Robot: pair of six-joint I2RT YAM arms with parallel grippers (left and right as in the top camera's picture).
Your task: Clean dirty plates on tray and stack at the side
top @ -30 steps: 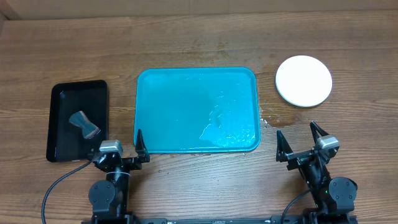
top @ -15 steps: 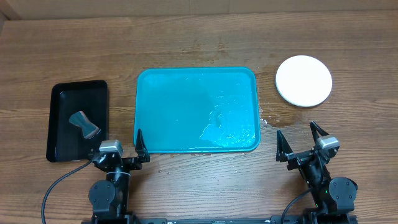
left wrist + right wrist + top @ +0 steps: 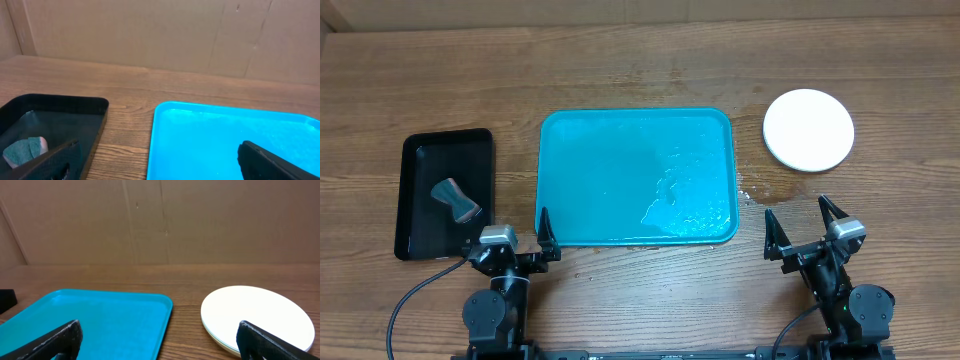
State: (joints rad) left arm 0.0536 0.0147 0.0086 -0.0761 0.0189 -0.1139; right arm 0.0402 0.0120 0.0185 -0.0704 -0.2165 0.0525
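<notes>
Overhead view: stacked plates (image 3: pixel 808 130) sit right of the tray (image 3: pixel 620 170); left fingers (image 3: pixel 544 225) and right fingers (image 3: pixel 770 225) spread apart.

Two trays (image 3: pixel 610 170) (image 3: pixel 445 158), one plate stack (image 3: pixel 808 130), one sponge (image 3: pixel 455 198)

The wooden desk (image 3: pixel 640 70) carries 3 items: a black tray (image 3: pixel 408 200) at left, the turquoise tray (image 3: pixel 610 170) at centre, and the stacked plates (image 3: pixel 808 130), white on top, at right. Water droplets (image 3: pixel 752 192) lie on the wood between the turquoise tray and the stacked plates.
</notes>
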